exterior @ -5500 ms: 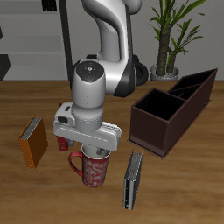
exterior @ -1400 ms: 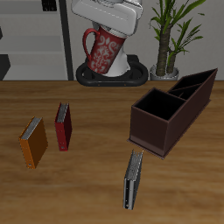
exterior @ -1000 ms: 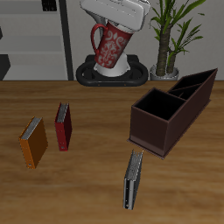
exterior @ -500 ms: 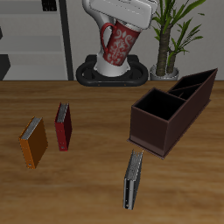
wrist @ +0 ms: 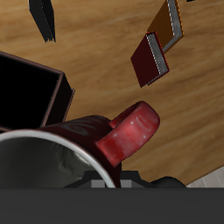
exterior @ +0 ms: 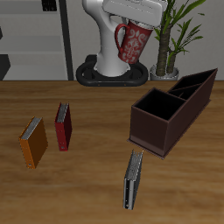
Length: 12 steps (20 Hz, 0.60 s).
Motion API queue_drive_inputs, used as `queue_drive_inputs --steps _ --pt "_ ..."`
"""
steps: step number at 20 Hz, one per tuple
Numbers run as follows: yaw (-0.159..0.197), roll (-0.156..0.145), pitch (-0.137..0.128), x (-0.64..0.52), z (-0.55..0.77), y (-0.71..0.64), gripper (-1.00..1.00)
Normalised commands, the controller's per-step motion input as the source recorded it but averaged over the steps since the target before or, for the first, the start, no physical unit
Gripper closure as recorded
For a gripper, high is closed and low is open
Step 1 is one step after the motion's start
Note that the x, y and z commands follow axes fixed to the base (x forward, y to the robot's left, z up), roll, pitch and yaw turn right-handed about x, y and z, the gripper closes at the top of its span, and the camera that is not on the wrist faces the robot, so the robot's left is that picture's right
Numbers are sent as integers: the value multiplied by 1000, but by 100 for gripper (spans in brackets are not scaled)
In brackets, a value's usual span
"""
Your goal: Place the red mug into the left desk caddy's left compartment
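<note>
My gripper [exterior: 132,24] is shut on the rim of the red mug [exterior: 133,43] and holds it high above the table's back, near the robot's base. The mug hangs slightly tilted, with its handle [exterior: 119,38] away from the caddy. The left desk caddy [exterior: 163,121] stands on the table below, nearer the front than the mug. Its left compartment [exterior: 194,87] is the large, square section at the near left end, dark inside. In the wrist view the mug [wrist: 87,140] and its handle [wrist: 131,131] fill the foreground, with a corner of the caddy [wrist: 35,92] beyond.
A small red book [exterior: 63,126] and an orange book [exterior: 33,142] lie on the table's far side from the caddy. A dark grey book [exterior: 133,179] lies near the front edge. A potted plant [exterior: 171,35] stands behind the caddy.
The gripper has carried the mug sideways at the same height, from above the robot's base toward the caddy's side. The caddy and books have not moved.
</note>
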Motion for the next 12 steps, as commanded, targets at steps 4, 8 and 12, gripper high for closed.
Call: queue_drive_inputs --steps 4,8,12 --pt "48 74 -13 -396 -129 438 100" --pt "19 40 -23 -288 -55 263 100" --pt "10 41 0 -147 -27 161 100"
